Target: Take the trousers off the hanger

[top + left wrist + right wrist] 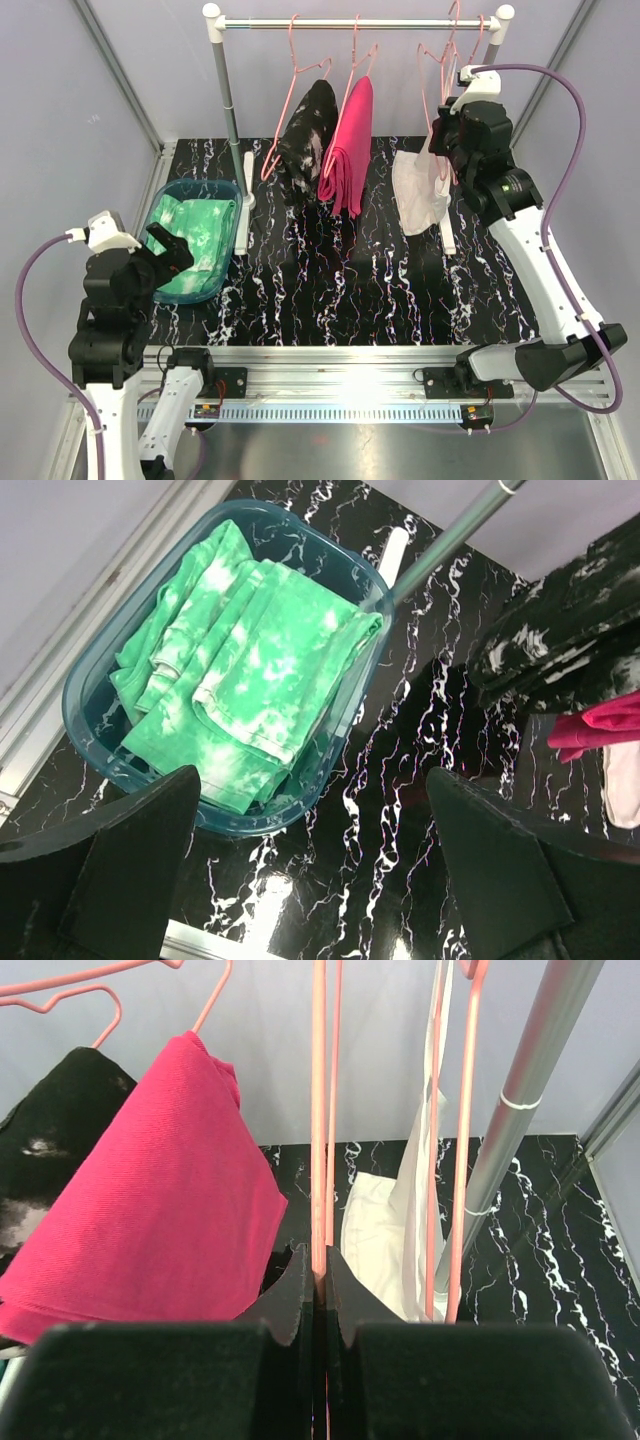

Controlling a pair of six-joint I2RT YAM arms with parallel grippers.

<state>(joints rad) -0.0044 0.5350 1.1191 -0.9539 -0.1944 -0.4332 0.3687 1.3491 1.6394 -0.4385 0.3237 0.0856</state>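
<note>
Mint-green trousers (250,670) lie folded in a blue basin (85,705) at the table's 9 o'clock. In the left wrist view their long axis runs from 1 to 7, below the left gripper (315,850), whose jaws are spread wide. Magenta trousers (350,150) and black speckled trousers (305,130) hang lengthwise downward at 12 o'clock. Only the right wrist view reveals the right gripper (320,1272) pinched onto a pink hanger (319,1110) wire.

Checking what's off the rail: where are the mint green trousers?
Top view, left side: the folded mint green trousers lie inside the blue plastic tub, beside the rack's left post.
</note>
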